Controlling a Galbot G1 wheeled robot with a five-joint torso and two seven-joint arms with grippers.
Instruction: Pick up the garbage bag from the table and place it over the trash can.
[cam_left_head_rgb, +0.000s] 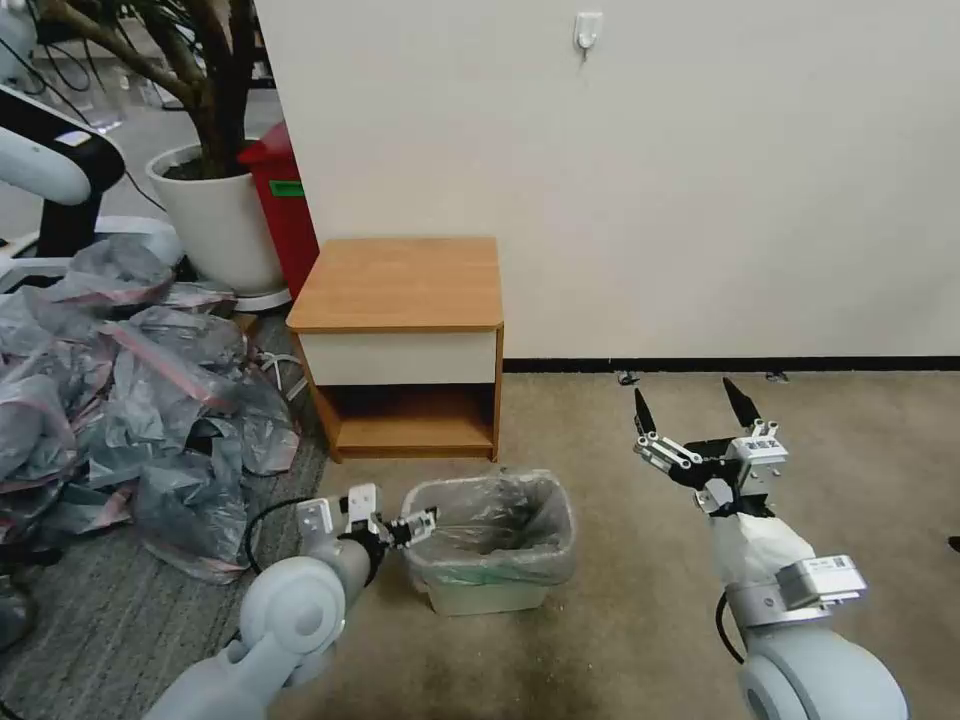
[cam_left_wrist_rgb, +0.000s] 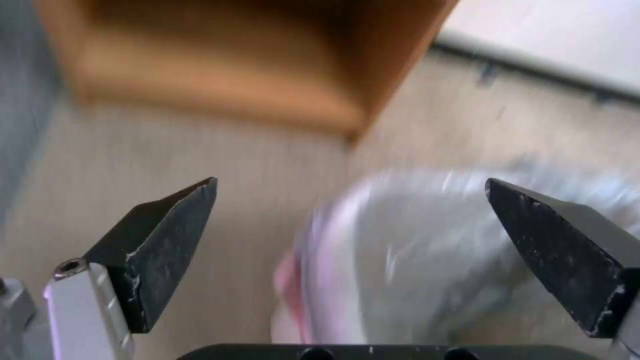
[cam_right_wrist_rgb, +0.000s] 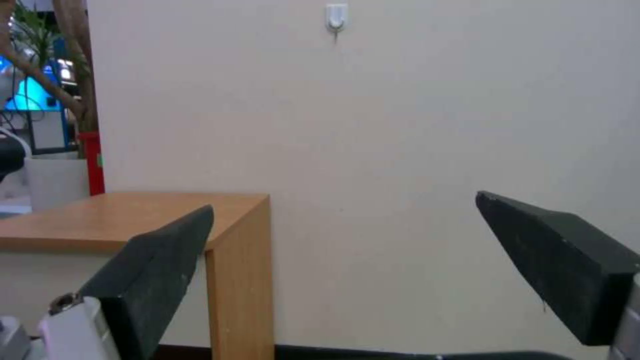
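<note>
A: While the garbage bag (cam_left_head_rgb: 497, 530) is sitting draped over the trash can (cam_left_head_rgb: 487, 596), lining it, where's the left gripper (cam_left_head_rgb: 425, 521) hanging?
B: At the can's 9 o'clock rim, fingers spread apart, holding nothing. In the left wrist view the bag's pink edge is lying between the jaws.
A: Right gripper (cam_left_head_rgb: 697, 412)?
B: Hovering well off at the can's 2 o'clock, jaws wide, nothing in them.
A: Table (cam_left_head_rgb: 400, 284)?
B: Standing at the can's 11 o'clock, against the wall. Heap of grey-pink bags (cam_left_head_rgb: 120, 400) is lying at 9–10 o'clock.
</note>
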